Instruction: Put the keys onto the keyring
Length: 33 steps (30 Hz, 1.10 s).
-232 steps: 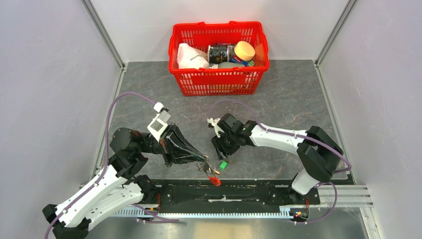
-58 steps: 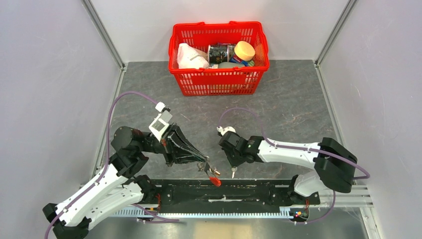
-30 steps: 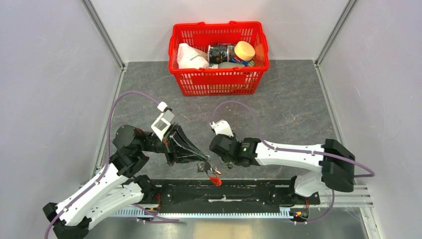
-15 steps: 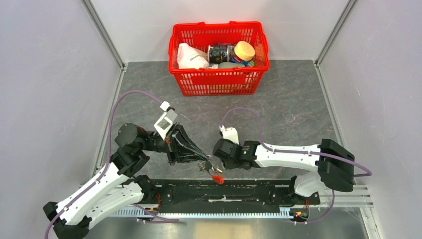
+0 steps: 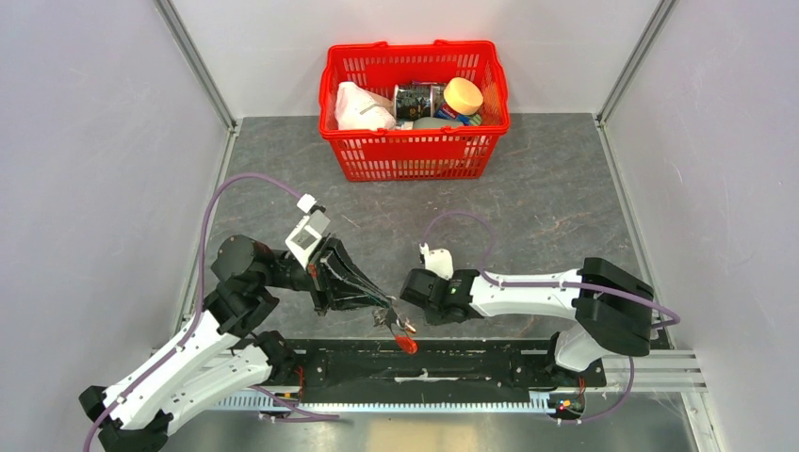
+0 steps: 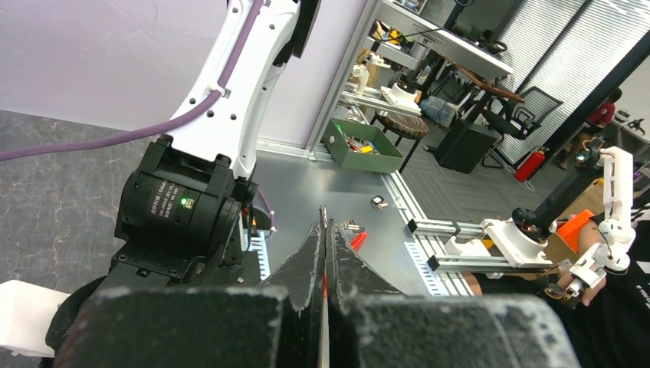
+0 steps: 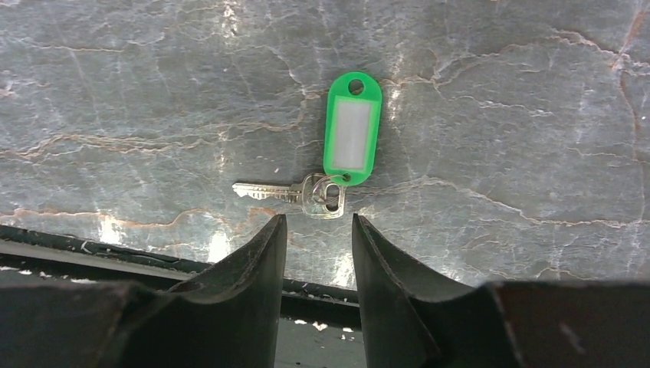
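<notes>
Cell walls: pale grey panels on the left (image 5: 94, 141), back (image 5: 415, 24) and right (image 5: 725, 141), joined by aluminium corner posts (image 5: 196, 64).

Table top (image 5: 546, 188): dark grey, marble-patterned. Close up it shows pale veins and bright glare patches (image 7: 398, 98).

Near edge: a black rail (image 5: 471, 363), then a slotted metal strip (image 5: 424, 407).

A red mesh basket (image 5: 415, 155) stands against the back wall.

Beyond the cell:
- bare metal sheet (image 6: 306, 180)
- green bin (image 6: 363, 145) of small parts, just beside a round stool (image 6: 402, 125)
- dark office chair (image 6: 506, 115)
- red fire extinguisher (image 6: 529, 163) on grey carpet (image 6: 467, 195)
- slatted blinds (image 6: 559, 54) on the far side

The room is evenly lit.
</notes>
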Each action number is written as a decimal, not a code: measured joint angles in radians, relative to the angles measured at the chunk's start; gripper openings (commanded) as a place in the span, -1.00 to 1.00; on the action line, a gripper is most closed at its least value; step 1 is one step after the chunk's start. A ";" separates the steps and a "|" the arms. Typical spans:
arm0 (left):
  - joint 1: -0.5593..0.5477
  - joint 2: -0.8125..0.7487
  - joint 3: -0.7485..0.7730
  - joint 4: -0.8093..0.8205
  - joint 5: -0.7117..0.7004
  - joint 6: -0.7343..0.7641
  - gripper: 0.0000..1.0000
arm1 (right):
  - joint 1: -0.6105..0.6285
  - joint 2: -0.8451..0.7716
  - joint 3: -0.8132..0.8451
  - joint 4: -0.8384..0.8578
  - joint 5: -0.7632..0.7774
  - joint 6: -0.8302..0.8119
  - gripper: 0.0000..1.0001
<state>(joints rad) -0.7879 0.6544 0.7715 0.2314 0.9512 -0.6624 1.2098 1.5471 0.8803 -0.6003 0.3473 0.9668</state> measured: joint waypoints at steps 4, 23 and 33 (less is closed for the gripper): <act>0.000 0.003 0.000 0.003 0.001 0.000 -0.96 | -0.010 0.004 -0.007 0.000 0.006 0.010 -0.18; 0.000 0.010 0.000 0.009 0.002 0.001 -0.96 | -0.050 0.067 0.029 0.027 0.004 -0.002 -0.23; 0.000 0.005 0.000 0.008 0.002 0.005 -0.95 | -0.050 0.070 0.037 0.032 -0.003 -0.006 -0.45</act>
<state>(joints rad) -0.7876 0.6598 0.7712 0.2394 0.9535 -0.6579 1.1603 1.6169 0.9173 -0.5678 0.3447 0.9611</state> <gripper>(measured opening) 0.022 0.311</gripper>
